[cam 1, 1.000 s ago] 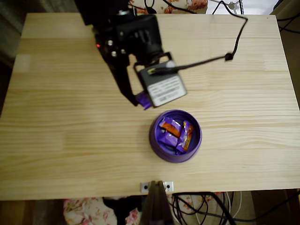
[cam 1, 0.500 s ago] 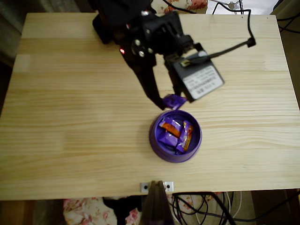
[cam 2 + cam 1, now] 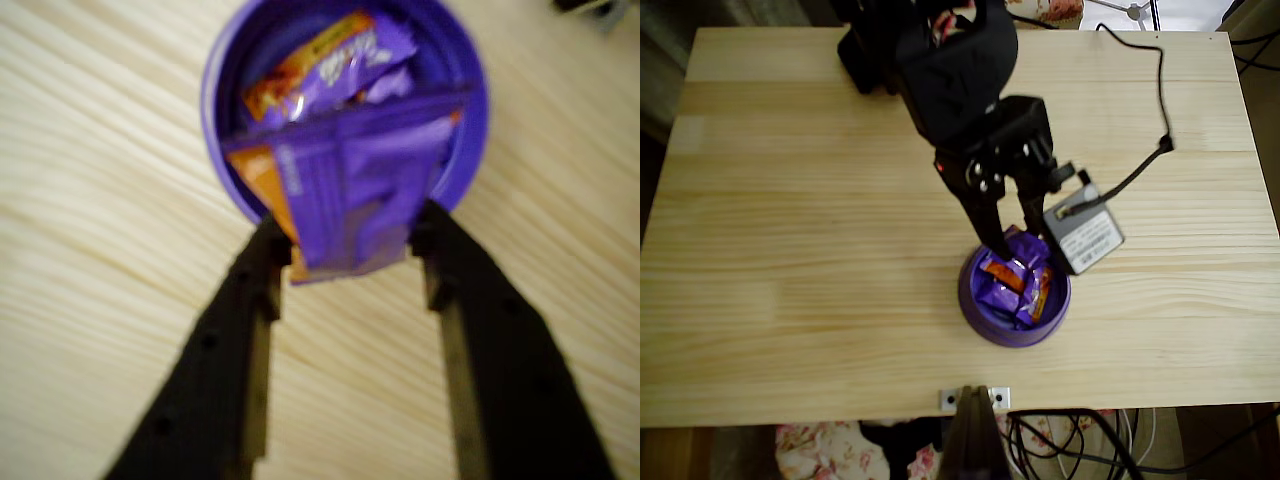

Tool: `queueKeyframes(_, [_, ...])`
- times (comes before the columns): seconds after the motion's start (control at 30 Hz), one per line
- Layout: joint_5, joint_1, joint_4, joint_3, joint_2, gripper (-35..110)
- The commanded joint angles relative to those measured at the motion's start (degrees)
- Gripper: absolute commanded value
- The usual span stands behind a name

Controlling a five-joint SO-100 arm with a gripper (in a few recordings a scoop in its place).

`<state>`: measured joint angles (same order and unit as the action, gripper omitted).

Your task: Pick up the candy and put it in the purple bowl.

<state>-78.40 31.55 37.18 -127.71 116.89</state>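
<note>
Gripper [image 3: 348,240] clamped on the candy [image 3: 350,190] at its fingertips, the sweet hanging just ahead of the tips over the near rim of the purple bowl [image 3: 220,60], more sweets [image 3: 1012,285] lying inside.

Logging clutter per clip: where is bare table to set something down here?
Bare wood left of the purple bowl to the table edge, and right of it too. Crowded at the bowl: the end effector holds a candy over its rim.
</note>
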Motion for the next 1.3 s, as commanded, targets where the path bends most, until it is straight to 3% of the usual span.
queueKeyframes(0.0, [-1.49,0.00,-3.87,5.80,-0.70,2])
queueKeyframes(0.2, [-2.29,-0.44,-6.42,6.94,-3.96,4])
queueKeyframes(0.77, [-5.01,-0.97,-12.74,6.59,-4.04,31])
queueKeyframes(0.97, [-1.23,-2.29,-10.02,6.50,-2.20,23])
queueKeyframes(1.1, [5.89,-4.31,-5.27,7.38,1.85,0])
queueKeyframes(1.27, [20.39,-8.09,8.61,14.24,4.75,0])
